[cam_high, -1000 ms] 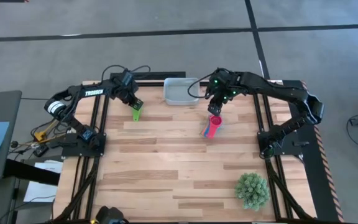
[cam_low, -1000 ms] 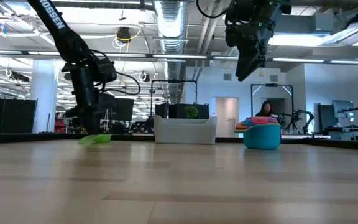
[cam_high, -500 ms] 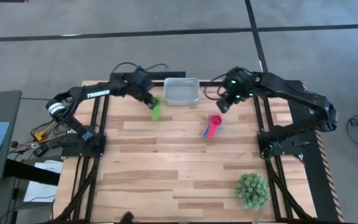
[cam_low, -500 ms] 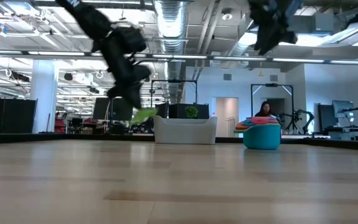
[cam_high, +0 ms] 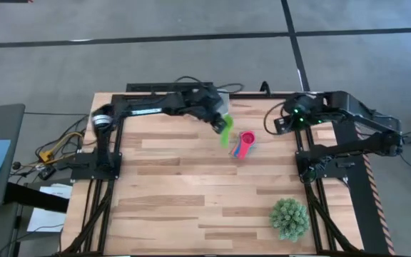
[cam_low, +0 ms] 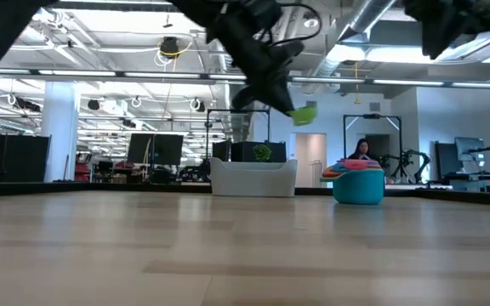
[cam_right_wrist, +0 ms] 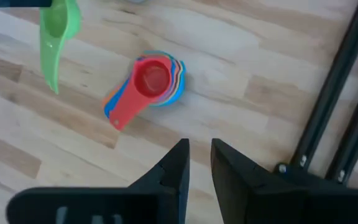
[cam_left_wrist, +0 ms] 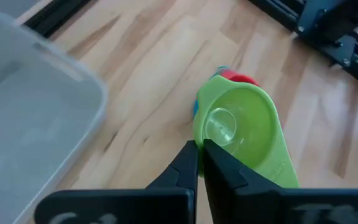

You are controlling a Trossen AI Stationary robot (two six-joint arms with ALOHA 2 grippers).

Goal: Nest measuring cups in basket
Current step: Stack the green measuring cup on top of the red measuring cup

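Your left gripper [cam_left_wrist: 199, 163] is clamped on the green cup [cam_left_wrist: 244, 134], holding it in the air just beside the stack of cups [cam_high: 244, 144] mid-table, w/ the red cup [cam_right_wrist: 151, 79] on top. Basket [cam_left_wrist: 30, 118] sits at the far edge, mostly hidden under the left arm from above. Your right gripper [cam_right_wrist: 199, 163] hangs off to the right of the stack, fingers slightly apart, nothing btwn them.
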